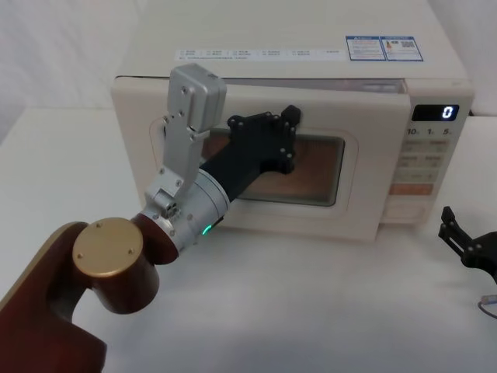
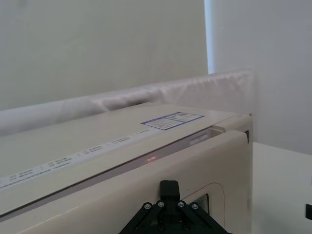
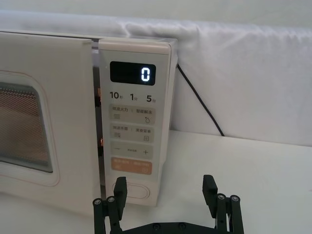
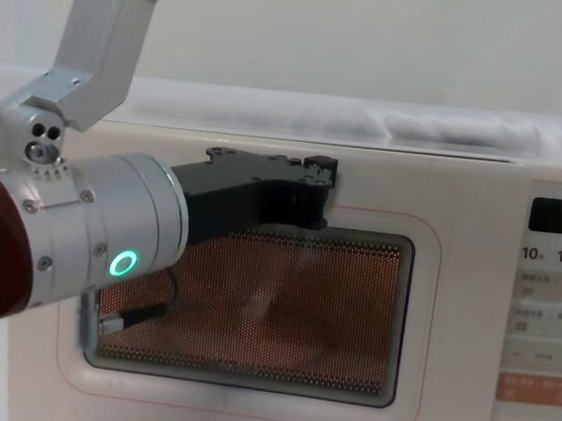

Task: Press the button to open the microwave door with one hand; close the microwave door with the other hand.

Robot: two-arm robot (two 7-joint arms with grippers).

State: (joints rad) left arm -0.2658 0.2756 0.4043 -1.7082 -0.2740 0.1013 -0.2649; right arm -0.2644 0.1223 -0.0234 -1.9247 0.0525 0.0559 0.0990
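You cannot tell whether the left gripper [image 1: 289,116] has its fingers apart or together, because its black body hides the tips where they meet the microwave door [image 1: 357,198]; in the left wrist view its lower part is cut off at the frame edge, and the door's top edge lies just ahead of it with a thin gap behind it; in the chest view the silver wrist with its green glowing ring covers the window's left side; the right gripper [image 3: 165,192] hangs low beside the microwave, fingers clearly apart with nothing between them, and in the head view it is cut by the right edge; you have one microwave, one door, two grippers, one display reading 0, and one orange-red key [image 3: 131,167]; the button [image 3: 132,189] sits straight ahead of the right gripper, partly hidden behind its left finger, just below the orange-red key at the foot of the control panel [image 3: 134,117]; it is a wide, pale cream pill shape matching the panel; the door is cream-white with a dark rounded window, thin pink outline, and stands slightly ajar along its right side, beside the panel.
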